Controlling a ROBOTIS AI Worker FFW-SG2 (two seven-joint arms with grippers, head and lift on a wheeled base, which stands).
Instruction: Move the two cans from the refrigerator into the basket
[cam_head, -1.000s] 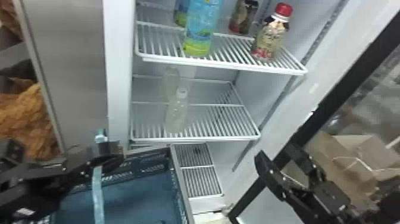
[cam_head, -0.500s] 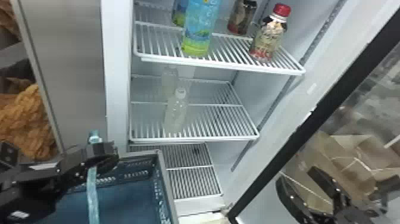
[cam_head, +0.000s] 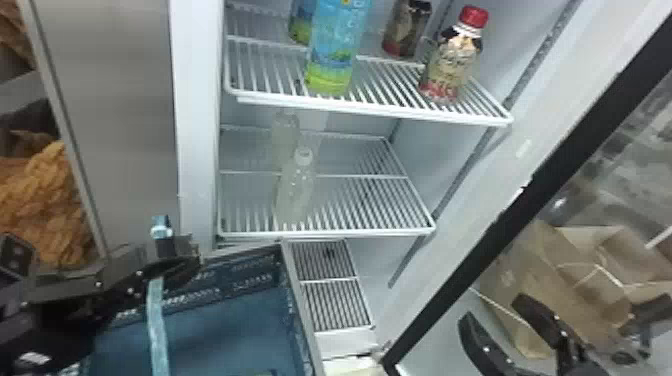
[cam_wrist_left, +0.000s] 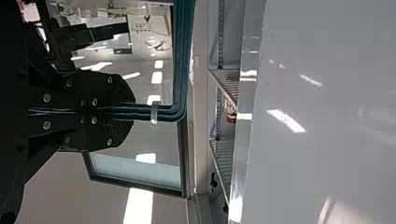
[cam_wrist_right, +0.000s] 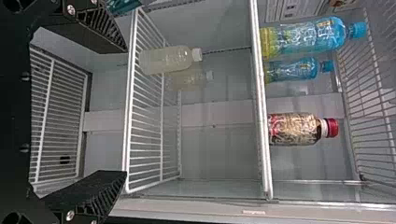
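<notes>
My left gripper is shut on the handle of the blue basket; in the left wrist view, the gripper clasps the teal handle. At the lower right, my right gripper is open with nothing between its fingers; in the right wrist view, the gripper faces the shelves. A red-capped bottle with a brown label stands on the upper shelf, with a dark container behind it. I cannot make out two cans. A yellow-green patch lies low in the basket.
A blue-green bottle shares the upper shelf. Pale clear bottle stands on the middle shelf. The refrigerator's dark-edged door slants along the right, with brown bags visible near my right gripper.
My right gripper has moved down and to the right in the head view, away from the shelves. The basket and my left gripper have shifted slightly, and the grip on the handle is kept.
</notes>
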